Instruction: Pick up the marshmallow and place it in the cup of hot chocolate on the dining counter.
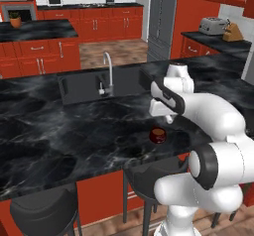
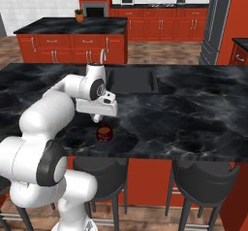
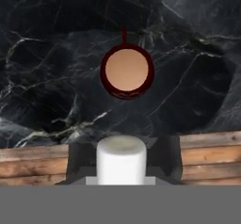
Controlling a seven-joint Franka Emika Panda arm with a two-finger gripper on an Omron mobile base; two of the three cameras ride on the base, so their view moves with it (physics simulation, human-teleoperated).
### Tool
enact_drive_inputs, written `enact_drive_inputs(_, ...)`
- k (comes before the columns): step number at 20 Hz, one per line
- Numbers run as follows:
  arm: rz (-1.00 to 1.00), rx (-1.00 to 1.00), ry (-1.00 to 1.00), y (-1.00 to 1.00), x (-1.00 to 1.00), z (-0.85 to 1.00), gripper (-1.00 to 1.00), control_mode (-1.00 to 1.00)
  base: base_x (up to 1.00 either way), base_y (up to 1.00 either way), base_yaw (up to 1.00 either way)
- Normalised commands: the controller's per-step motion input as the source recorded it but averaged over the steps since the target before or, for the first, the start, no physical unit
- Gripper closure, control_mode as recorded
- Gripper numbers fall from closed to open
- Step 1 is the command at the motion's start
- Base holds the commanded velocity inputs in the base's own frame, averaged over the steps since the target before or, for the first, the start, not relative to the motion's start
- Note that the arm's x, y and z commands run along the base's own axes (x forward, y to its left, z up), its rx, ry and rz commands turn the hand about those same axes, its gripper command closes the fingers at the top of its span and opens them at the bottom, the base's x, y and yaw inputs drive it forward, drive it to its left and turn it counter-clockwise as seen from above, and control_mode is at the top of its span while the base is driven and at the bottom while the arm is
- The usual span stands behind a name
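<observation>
Gripping the marshmallow [image 3: 121, 158] between closed fingers [image 3: 80, 164], the gripper [image 3: 121, 169] sits at the hand view's lower centre, with the cup of hot chocolate [image 3: 127, 71] above it, mid-frame. The left base view adds the sink [image 1: 101, 84], faucet [image 1: 107, 71] and toaster [image 1: 213, 26] at upper right. No writing is readable. Stools [image 2: 203, 181] stand below the dining counter [image 2: 193, 108].

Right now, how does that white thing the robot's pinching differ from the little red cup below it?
The marshmallow is white and solid; the cup of hot chocolate is dark red and holds brown liquid. The marshmallow is clamped between the fingers in the air, while the cup stands on the dining counter, near its edge. In the hand view, only the cup looks round.
</observation>
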Motion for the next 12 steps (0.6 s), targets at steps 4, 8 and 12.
enact_drive_inputs(4, 0.0, -0.08, -0.02, 0.0, 0.46, -0.45, 1.0, -1.0, 0.0, 0.0, 0.0)
enact_drive_inputs(8, 0.0, -0.02, 0.0, 0.0, 0.36, -0.3, 1.0, -1.0, 0.0, 0.0, 0.0)
enact_drive_inputs(12, 0.0, 0.0, 0.0, 0.0, 0.28, -0.23, 1.0, -1.0, 0.0, 0.0, 0.0)
